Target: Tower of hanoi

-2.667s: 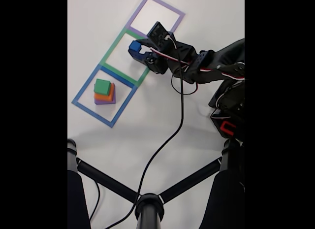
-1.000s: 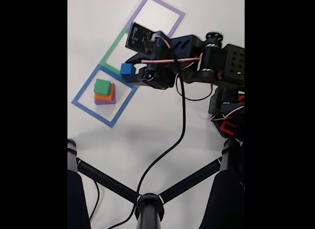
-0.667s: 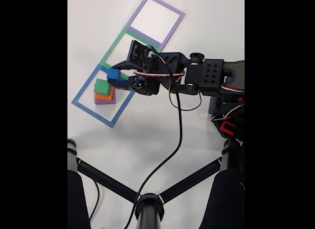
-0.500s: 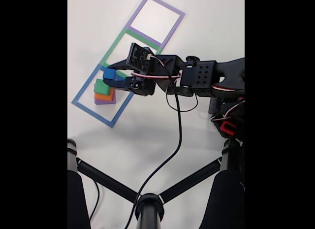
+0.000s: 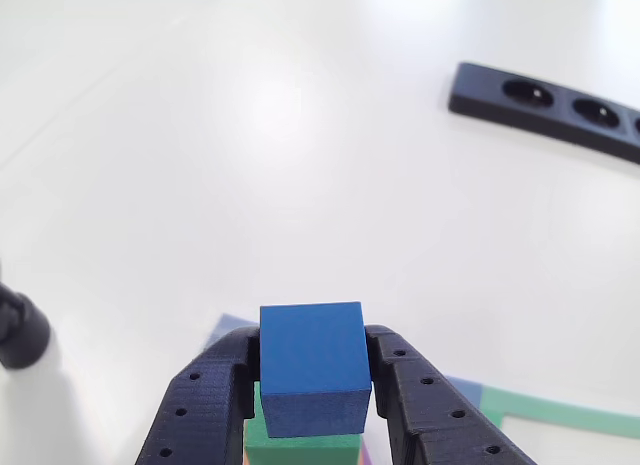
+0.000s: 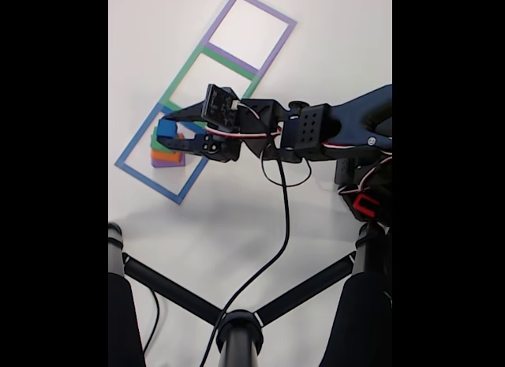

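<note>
Other view: gripper [image 5: 312, 385] was clamped on blue cube [image 5: 312, 365], both black fingers [image 5: 205, 405] pressed to its sides. Green block [image 5: 300, 451] sat directly beneath the cube; whether they touched, cannot tell. Green tape line [image 5: 560, 417] ran at lower right. Black power strip [image 5: 545, 110] lay well apart on white worktop [image 5: 250, 135].

Fixed view: gripper [image 6: 170, 135] held blue cube [image 6: 166, 129] over the stack inside blue-taped square [image 6: 150, 181]. Stack read purple block [image 6: 166, 162] at base, orange block [image 6: 163, 155] above it, green block [image 6: 159, 146] mostly hidden under the cube. Green-taped square [image 6: 183, 73] and purple-taped square [image 6: 276, 16] held no blocks.

Assessment: task approx. at final step. Three blocks stacked in the end square in size order; smallest, blue, positioned above but not yet released. Remaining, by my judgement: lower, let go, withdraw w/o knocking the stack.
</note>
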Robot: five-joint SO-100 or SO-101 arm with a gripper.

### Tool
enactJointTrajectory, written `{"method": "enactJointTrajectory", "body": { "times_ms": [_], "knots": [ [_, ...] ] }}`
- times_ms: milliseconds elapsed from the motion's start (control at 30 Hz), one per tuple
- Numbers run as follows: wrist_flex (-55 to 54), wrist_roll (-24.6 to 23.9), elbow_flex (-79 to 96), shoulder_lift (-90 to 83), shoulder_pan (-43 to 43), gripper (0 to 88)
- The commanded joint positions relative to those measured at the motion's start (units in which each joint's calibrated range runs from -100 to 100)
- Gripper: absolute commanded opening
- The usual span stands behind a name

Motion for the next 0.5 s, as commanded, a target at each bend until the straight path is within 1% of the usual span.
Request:
{"method": "enactJointTrajectory", "body": {
  "times_ms": [0,467],
  "knots": [
    [-3.7,1.2,-0.6,1.3,-0.7,3.5],
    [-6.1,1.2,-2.2,5.5,-0.6,3.7]
  ]
}}
